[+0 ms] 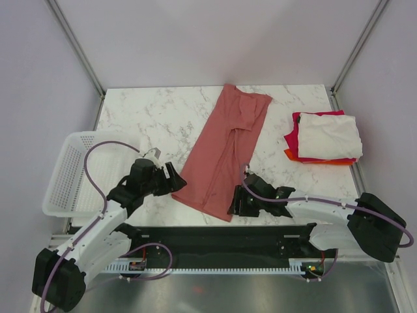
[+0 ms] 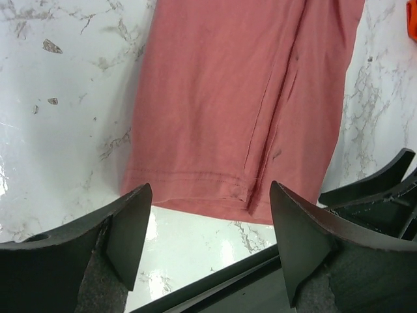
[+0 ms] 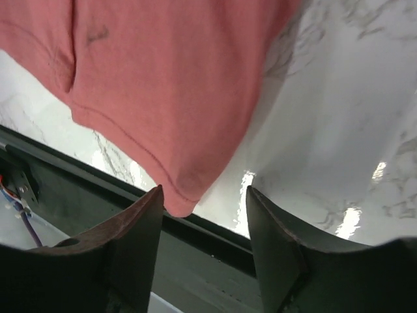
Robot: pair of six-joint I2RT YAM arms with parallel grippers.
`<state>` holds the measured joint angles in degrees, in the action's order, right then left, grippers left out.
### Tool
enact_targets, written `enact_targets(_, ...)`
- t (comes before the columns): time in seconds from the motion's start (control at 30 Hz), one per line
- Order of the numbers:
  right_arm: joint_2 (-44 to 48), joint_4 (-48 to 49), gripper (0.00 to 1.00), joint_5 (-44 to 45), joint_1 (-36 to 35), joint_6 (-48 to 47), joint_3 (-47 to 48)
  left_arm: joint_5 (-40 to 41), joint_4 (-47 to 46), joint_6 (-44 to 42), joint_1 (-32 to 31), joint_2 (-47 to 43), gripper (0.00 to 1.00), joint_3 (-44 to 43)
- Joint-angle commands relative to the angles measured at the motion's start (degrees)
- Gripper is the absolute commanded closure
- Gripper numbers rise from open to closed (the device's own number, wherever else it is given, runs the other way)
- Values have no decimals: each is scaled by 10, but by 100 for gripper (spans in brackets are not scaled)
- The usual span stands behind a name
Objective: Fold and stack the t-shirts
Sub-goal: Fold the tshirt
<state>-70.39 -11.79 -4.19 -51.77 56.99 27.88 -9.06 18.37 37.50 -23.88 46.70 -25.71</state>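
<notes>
A salmon-red t-shirt (image 1: pixel 225 153) lies folded lengthways into a long strip on the marble table (image 1: pixel 156 117), running from the far middle to the near edge. Its hem shows in the left wrist view (image 2: pixel 247 111) and its near corner in the right wrist view (image 3: pixel 163 78). My left gripper (image 1: pixel 174 180) is open at the hem's left corner. My right gripper (image 1: pixel 236 203) is open at the hem's right corner, the corner just beyond its fingertips. A folded stack sits at the right: a cream-white shirt (image 1: pixel 329 135) on a magenta one (image 1: pixel 297 120) and an orange one (image 1: pixel 290 154).
A white plastic mesh basket (image 1: pixel 68 173) stands at the table's left edge, next to my left arm. A black rail (image 1: pixel 215 238) runs along the near edge, under the shirt's corner. Metal frame posts rise at the back corners.
</notes>
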Motion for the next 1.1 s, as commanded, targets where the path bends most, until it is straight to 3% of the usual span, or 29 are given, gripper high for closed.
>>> enact_targets(0.0,-12,30,41,18,-25,38,-5,9,-8,-1,-2,8,21,2)
enact_targets(0.17,-40,47,50,15,-50,59,-8,4,-11,-5,-2,21,22,4)
enact_targets(0.27,-60,55,65,22,-52,54,-6,-5,-22,-5,-2,29,23,8)
enact_targets(0.43,-65,39,99,23,-52,43,2,-42,-47,5,-5,60,25,19)
enact_targets(0.6,5,-57,100,57,-14,22,-8,-51,-54,9,-25,87,28,22)
enact_targets(0.73,66,-80,100,52,14,10,-35,-59,-55,16,-46,97,30,22)
enact_targets(1.07,66,-87,100,44,14,4,-50,-77,-33,22,-57,75,31,14)
